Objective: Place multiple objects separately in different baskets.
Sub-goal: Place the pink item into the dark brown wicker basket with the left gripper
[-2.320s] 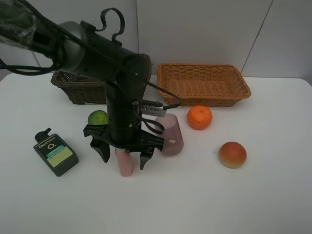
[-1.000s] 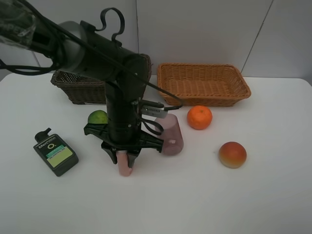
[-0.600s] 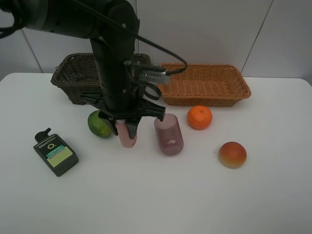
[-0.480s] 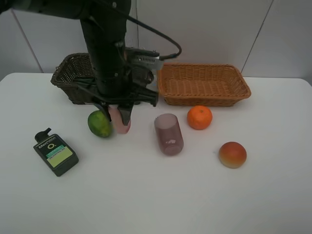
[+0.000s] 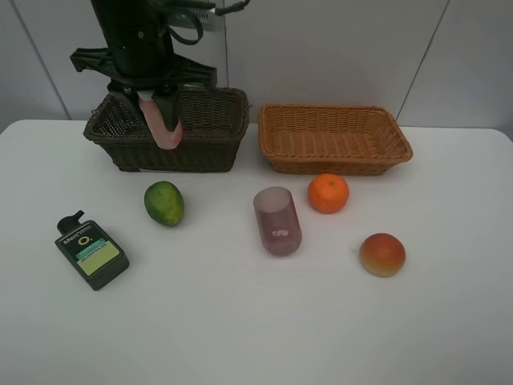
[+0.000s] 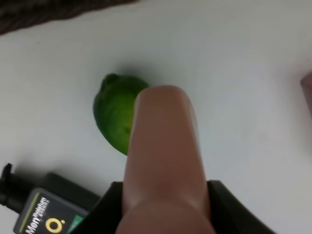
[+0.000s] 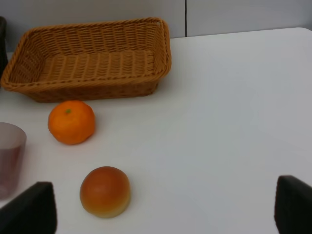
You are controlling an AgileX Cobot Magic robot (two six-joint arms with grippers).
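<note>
- Now the white surface (image 5: 256, 329) is carrying everything, with both baskets sitting side by side at its far edge.
- Dark brown basket (image 5: 200, 148) is sitting left of the light tan basket (image 5: 337, 167), with a small gap between them.
- Left fingers (image 6: 234, 217) are clamping the pink bottle (image 5: 164, 127), holding it tilted in the air at the dark basket's left part; cannot tell if it is over the inside.
- Right fingers (image 7: 30, 208) are standing wide apart, gripping nothing.
- Purple cup (image 5: 276, 220) is lying on its side mid-surface, between the green fruit (image 5: 163, 203) and the orange (image 5: 328, 193).
- Black bottle (image 5: 92, 255) is lying flat near the left edge.
- Orange is sitting just before the tan basket.
- Red-orange fruit (image 5: 382, 254) is sitting apart, nearer the front right.
</note>
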